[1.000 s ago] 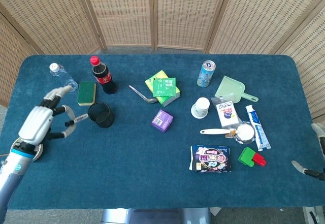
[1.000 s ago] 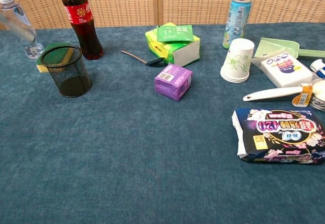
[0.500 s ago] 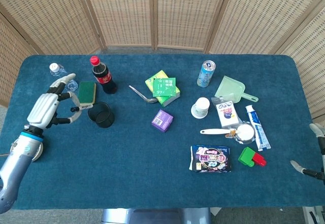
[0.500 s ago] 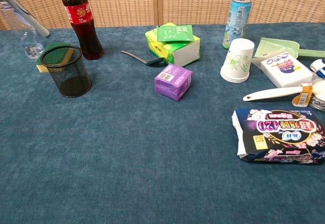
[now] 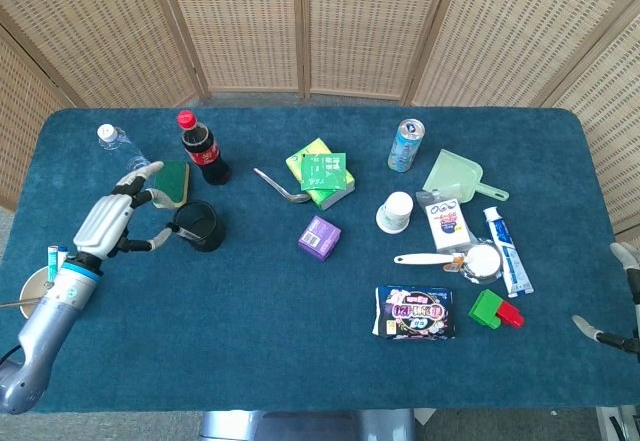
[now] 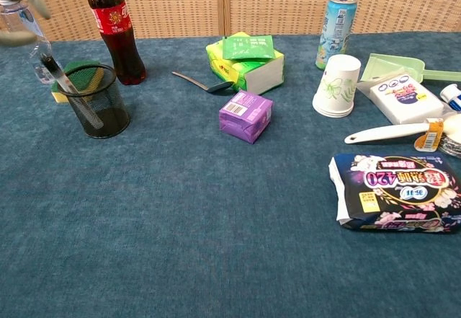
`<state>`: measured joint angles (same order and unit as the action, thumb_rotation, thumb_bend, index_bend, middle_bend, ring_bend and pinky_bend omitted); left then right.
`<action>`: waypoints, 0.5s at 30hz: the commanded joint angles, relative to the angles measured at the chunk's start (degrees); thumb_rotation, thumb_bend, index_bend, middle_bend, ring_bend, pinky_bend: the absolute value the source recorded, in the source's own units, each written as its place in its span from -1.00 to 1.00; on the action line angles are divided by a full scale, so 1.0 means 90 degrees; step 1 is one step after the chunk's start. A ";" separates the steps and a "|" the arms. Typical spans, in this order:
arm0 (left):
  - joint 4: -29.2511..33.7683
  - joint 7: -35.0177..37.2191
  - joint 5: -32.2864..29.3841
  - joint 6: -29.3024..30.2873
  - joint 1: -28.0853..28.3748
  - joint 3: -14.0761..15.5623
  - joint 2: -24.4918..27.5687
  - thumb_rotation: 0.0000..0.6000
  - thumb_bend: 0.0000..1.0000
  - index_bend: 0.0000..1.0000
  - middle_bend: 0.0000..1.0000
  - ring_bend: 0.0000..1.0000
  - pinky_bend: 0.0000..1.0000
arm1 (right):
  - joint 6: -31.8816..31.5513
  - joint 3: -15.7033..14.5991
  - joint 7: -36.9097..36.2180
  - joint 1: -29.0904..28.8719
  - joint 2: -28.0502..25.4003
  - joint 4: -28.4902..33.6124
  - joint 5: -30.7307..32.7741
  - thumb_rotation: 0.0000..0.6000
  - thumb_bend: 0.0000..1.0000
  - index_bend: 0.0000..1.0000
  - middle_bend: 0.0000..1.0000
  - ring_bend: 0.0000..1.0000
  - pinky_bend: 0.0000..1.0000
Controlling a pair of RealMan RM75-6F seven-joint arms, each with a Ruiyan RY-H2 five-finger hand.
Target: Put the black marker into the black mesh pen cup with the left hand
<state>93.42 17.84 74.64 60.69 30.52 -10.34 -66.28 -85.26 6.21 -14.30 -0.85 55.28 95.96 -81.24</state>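
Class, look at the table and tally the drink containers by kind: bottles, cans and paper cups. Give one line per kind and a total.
Bottles: 2, the cola bottle and the clear water bottle.
Cans: 1, the tall can.
Paper cups: at least 2, the white stack.
Total: at least 5

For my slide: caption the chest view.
Black marker leaning inside the black mesh pen cup, left hand open above.

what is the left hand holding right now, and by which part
Apparently nothing: the black marker leans inside the black mesh pen cup, and the left hand sits beside it, fingers spread.
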 commanded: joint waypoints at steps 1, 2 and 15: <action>-0.0006 0.0134 0.0065 -0.0002 -0.0014 0.0027 0.0000 1.00 -0.25 -0.68 -1.00 -1.00 -1.00 | 0.0006 -0.0002 -0.0004 -0.0001 -0.0002 0.0000 -0.0002 1.00 -1.00 -0.85 -1.00 -1.00 -1.00; -0.0006 0.0179 0.0109 0.0067 -0.0037 0.0015 -0.0004 1.00 -0.26 -0.74 -1.00 -1.00 -1.00 | 0.0009 -0.0005 -0.0002 -0.0002 -0.0003 -0.0002 -0.0007 1.00 -1.00 -0.85 -1.00 -1.00 -1.00; 0.0061 0.0159 0.1190 0.1760 -0.0894 0.0327 0.0317 1.00 -0.26 -0.83 -1.00 -1.00 -1.00 | 0.0012 -0.0022 -0.0002 -0.0007 -0.0002 0.0014 -0.0055 1.00 -1.00 -0.85 -1.00 -1.00 -1.00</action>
<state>93.96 19.45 84.02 74.83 24.12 -8.53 -64.30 -85.14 6.01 -14.32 -0.92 55.27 96.09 -81.74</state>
